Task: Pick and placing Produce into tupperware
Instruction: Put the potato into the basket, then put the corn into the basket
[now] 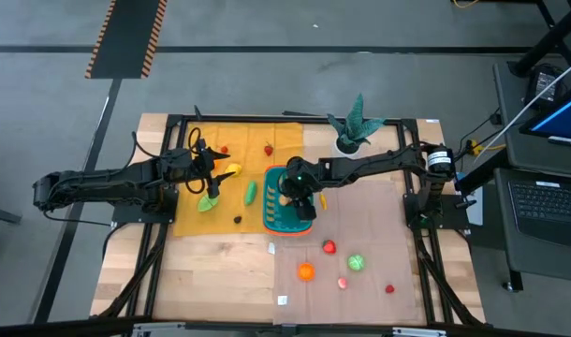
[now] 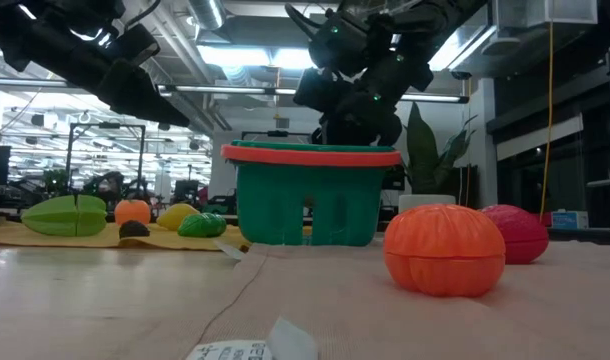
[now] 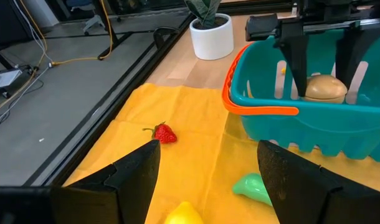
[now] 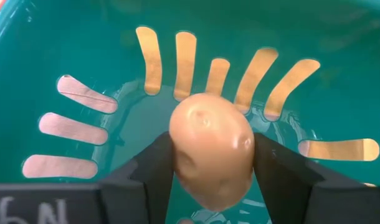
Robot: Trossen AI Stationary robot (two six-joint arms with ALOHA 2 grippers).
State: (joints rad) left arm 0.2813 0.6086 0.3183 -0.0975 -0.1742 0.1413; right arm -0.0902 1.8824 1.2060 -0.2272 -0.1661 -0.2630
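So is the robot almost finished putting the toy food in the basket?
Not nearly. The basket looks empty so far. The right tool holds a tan potato just above the basket floor, not let go yet. Still waiting outside: the strawberry, the orange and about a dozen others on the table. The left tool is open over the yellow cloth.

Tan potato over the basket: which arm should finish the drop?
Right. The right gripper already holds the tan potato between its fingers, down inside the teal basket. The left gripper is open over the yellow cloth beside the basket, holding nothing.
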